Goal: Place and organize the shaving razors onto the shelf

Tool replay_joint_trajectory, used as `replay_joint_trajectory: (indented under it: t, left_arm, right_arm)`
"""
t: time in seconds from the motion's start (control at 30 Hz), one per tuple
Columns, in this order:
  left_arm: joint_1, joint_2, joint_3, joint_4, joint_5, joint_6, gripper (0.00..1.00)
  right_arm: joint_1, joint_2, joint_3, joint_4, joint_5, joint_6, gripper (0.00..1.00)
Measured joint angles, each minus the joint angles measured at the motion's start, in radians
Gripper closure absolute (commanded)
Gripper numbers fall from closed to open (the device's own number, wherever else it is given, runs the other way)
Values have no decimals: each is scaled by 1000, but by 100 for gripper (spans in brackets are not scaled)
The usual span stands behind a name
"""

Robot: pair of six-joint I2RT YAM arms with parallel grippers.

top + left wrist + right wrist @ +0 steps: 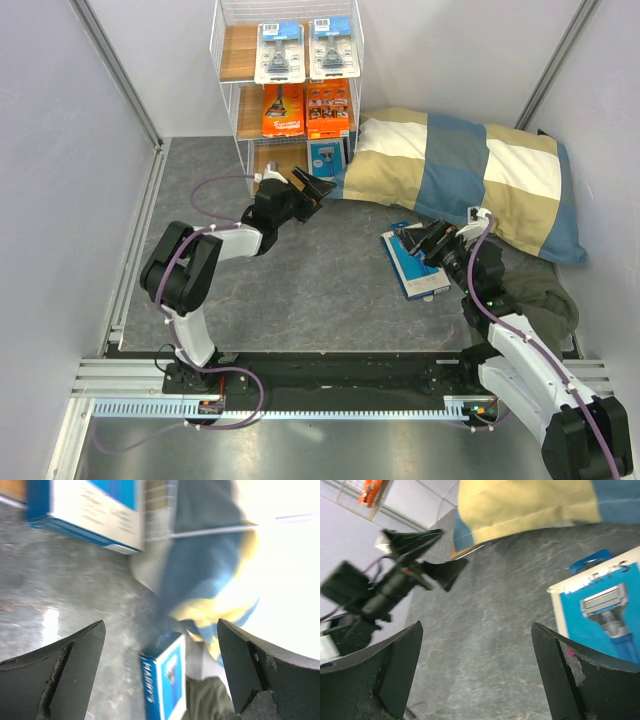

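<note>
The white wire shelf [228,95] stands at the back. Two clear blister razor packs [281,52] fill its top tier, two orange packs [283,110] the middle, and one blue box [326,157] the bottom; that box also shows in the left wrist view [85,510]. Another blue razor box [414,264] lies flat on the grey table, and it shows in both wrist views [166,685] [600,610]. My left gripper [318,187] is open and empty just in front of the bottom tier. My right gripper [418,240] is open and empty over the lying box's far end.
A blue-and-beige checked pillow [470,175] lies right of the shelf, close behind the lying box. A dark olive cloth [545,300] sits by my right arm. White walls and metal rails enclose the table.
</note>
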Motion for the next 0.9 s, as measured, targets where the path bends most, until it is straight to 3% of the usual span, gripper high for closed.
replay_joint_trajectory:
  t: [0.27,0.67,0.9]
  left_arm:
    - [-27,-97,-55,-10,76,51,0]
    - [-188,-156,-110,-182,93,176,0]
    - [-266,-179,-109,-266,93,229,0]
  right_arm:
    - [-2,18,75,-155,107,-120,2]
    - [-52,266,148,-281,193,-194,2]
    - [-141,368,180,-301,234,-220,2]
